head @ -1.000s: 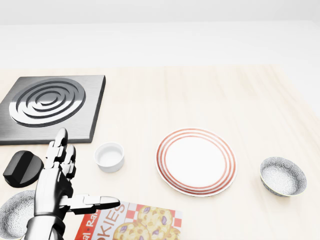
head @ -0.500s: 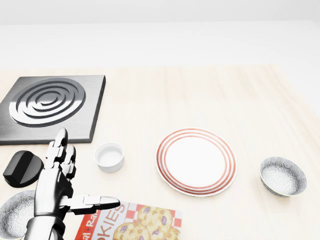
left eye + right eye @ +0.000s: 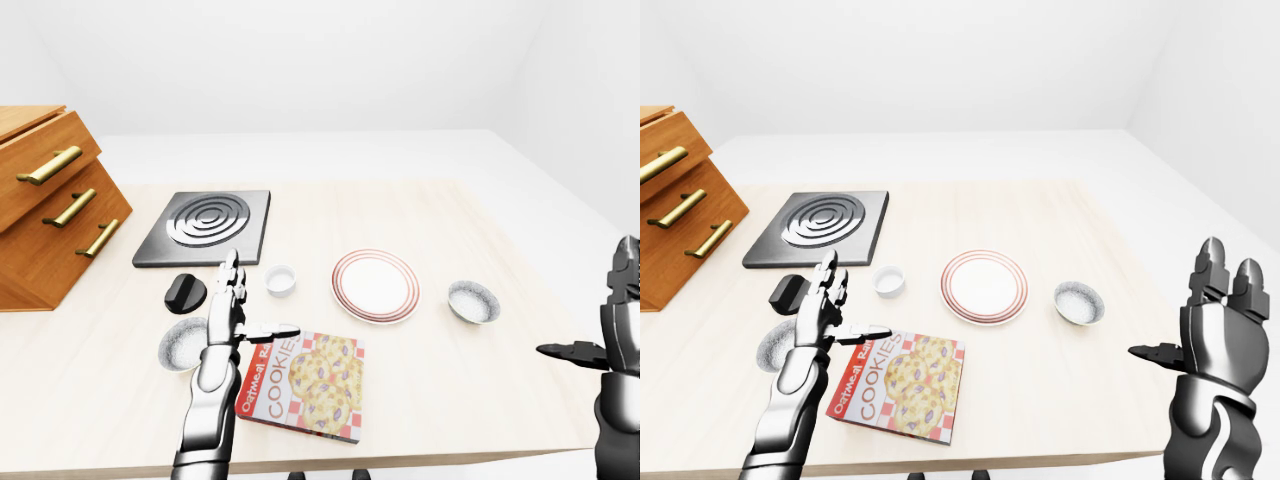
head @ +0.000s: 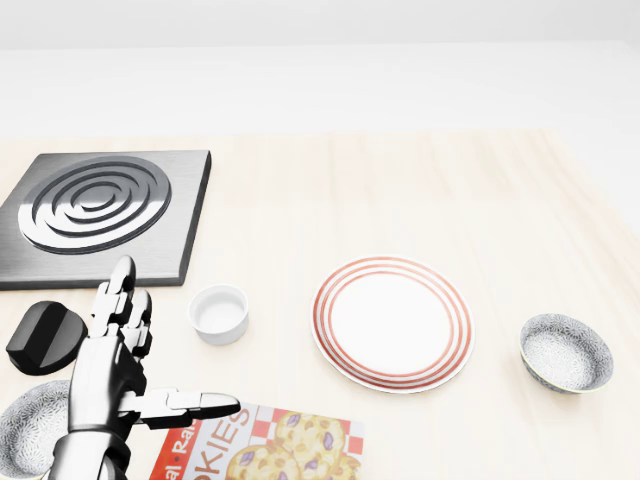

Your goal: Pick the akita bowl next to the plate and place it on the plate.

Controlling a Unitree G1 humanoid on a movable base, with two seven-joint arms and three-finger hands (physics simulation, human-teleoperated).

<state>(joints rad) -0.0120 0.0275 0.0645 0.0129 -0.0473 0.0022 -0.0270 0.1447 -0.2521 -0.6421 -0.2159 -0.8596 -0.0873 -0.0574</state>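
Observation:
The red-ringed white plate [image 4: 392, 322] lies flat on the light wooden table. To its right, a gap away, sits a speckled akita bowl [image 4: 566, 352], upright and empty. A second speckled bowl [image 4: 28, 428] shows at the head view's lower left, partly behind my left arm. My left hand [image 4: 165, 350] hovers over the table's lower left, open, fingers up and thumb pointing right, holding nothing. My right hand [image 3: 1180, 310] is raised off the table's right edge, well right of the bowl, open and empty; it does not show in the head view.
A small white ramekin [image 4: 218, 313] stands left of the plate. A cookie box [image 4: 270, 445] lies at the bottom, a black knob-like block [image 4: 45, 338] and a metal burner plate [image 4: 95, 210] to the left. A wooden drawer cabinet [image 3: 50, 210] stands far left.

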